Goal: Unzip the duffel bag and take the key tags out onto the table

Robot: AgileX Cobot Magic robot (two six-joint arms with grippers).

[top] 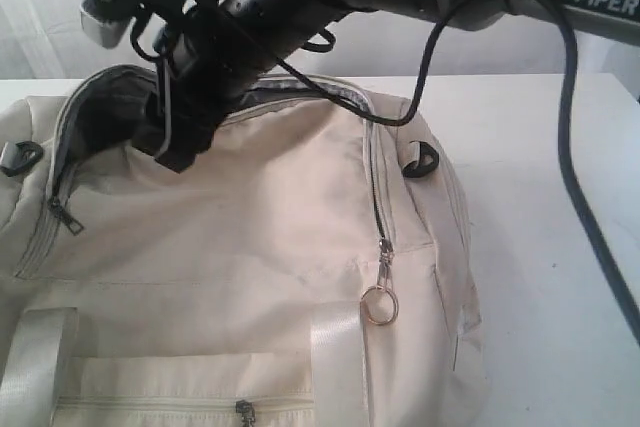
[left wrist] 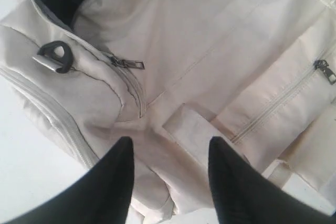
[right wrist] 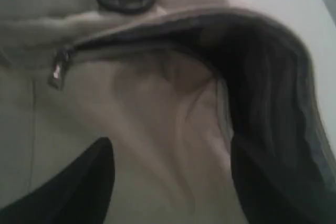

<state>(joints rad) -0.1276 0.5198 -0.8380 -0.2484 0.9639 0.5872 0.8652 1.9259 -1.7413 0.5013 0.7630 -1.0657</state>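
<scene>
The cream duffel bag [top: 260,217] lies on the white table [top: 540,147] and fills most of the exterior view. Its main zip is parted at the far left corner, showing dark grey lining [top: 105,112]. My right gripper [top: 172,147] reaches across from the upper right to the rim of that opening. In the right wrist view the right gripper [right wrist: 170,145] is open, with the bag's top flap [right wrist: 173,108] below the gap. My left gripper [left wrist: 170,142] is open above the bag's end, near a webbing strap [left wrist: 194,127], and holds nothing. The key tags are hidden.
A metal ring zipper pull [top: 378,304] hangs from the right-hand zip. Black D-rings [top: 420,159] sit at the bag's ends. A small zip slider [top: 65,217] lies on the left seam, and a front pocket zip [top: 243,409] is at the bottom. A cable [top: 575,177] trails off the right arm.
</scene>
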